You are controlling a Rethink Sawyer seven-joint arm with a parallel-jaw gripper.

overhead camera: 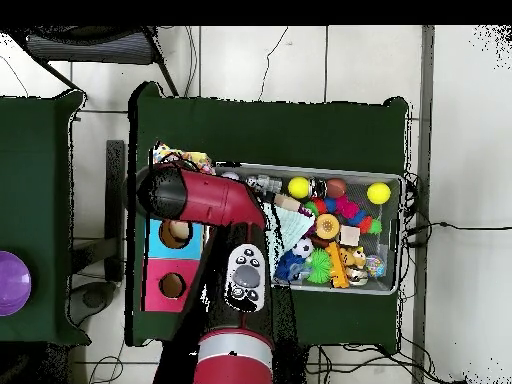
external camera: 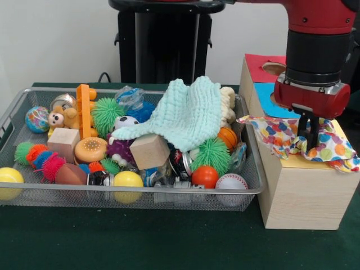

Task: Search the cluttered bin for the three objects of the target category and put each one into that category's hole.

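Note:
A polka-dot cloth lies spread over the near, yellow end of the wooden box, hanging over both sides. My gripper stands straight down on it, its two dark fingers close together with cloth pinched between them. In the overhead view the red arm hides the gripper, and only a corner of the polka-dot cloth shows. A mint knitted cloth is draped over the toys in the wire bin. Behind the gripper are the box's blue panel and the red panel's hole.
The bin holds several balls, spiky rubber toys, two wooden cubes, an orange plastic piece and a small plush bear. The box stands close against the bin's right end. A purple bowl sits on a side table.

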